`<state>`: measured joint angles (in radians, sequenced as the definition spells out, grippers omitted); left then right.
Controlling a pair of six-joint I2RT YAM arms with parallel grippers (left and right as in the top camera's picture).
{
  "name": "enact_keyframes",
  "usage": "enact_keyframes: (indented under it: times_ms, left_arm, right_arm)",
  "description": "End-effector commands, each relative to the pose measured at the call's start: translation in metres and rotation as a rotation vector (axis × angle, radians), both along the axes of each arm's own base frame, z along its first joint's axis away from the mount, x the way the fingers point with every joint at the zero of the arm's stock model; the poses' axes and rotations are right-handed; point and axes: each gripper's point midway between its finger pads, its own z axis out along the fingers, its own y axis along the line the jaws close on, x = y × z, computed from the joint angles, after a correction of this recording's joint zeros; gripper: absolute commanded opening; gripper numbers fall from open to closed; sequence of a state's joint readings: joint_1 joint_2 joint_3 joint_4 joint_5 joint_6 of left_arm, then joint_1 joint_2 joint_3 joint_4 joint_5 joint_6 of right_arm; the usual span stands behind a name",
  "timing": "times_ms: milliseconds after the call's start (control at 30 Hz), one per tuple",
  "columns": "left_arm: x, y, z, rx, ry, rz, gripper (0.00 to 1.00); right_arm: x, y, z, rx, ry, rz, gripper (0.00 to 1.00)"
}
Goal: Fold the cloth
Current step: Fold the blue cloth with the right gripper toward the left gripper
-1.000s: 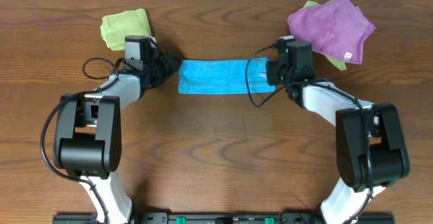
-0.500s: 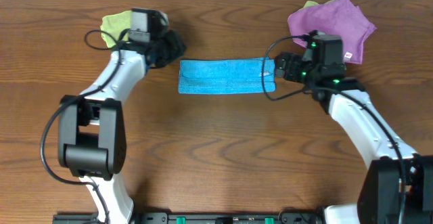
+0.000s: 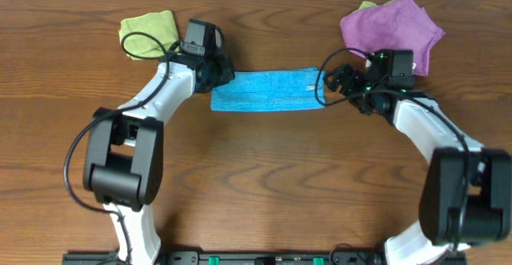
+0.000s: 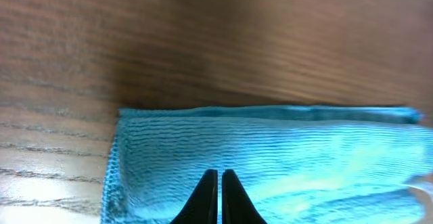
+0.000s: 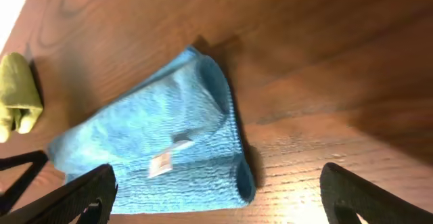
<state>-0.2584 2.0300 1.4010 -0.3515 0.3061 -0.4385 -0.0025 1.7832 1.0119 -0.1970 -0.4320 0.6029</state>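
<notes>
The sky-blue cloth (image 3: pixel 264 90) lies flat on the table as a long folded strip, a white label near its right end (image 5: pixel 161 163). My left gripper (image 3: pixel 220 74) is at the cloth's far left corner. In the left wrist view its fingers (image 4: pixel 219 183) are shut together, tips over the cloth (image 4: pixel 284 156), with nothing seen between them. My right gripper (image 3: pixel 336 81) is just off the cloth's right end. Its fingers (image 5: pixel 223 197) are wide open, and the folded end of the cloth (image 5: pixel 155 143) lies between and ahead of them.
A lime-green cloth (image 3: pixel 148 33) lies at the back left, close behind the left arm. A purple cloth (image 3: pixel 392 29) lies at the back right on top of another lime-green cloth (image 3: pixel 366 7). The bare wooden table (image 3: pixel 264 177) stretches in front of the blue cloth.
My left gripper lifted off the cloth's left end, swung toward the back, then came to the far left corner. My right gripper drew back to the right off the cloth's right end.
</notes>
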Motion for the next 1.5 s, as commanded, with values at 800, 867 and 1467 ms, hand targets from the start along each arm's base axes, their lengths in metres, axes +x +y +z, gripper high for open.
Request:
enact_keyframes:
  times_ms: [800,867,1467]
  left_arm:
    - [-0.005,0.006,-0.045,0.049,0.080,0.003,0.06]
    - [-0.005,0.006,-0.045,0.047,0.082,0.008,0.06]
    - [-0.004,0.007,-0.045,0.038,0.090,0.031,0.06]
  right_arm:
    - [-0.011,0.044,-0.048,0.048,0.127,0.008,0.89]
    - [-0.011,0.047,-0.055,0.051,0.136,0.009,0.86]
    - [0.027,0.064,-0.054,-0.022,-0.068,0.025,0.02]
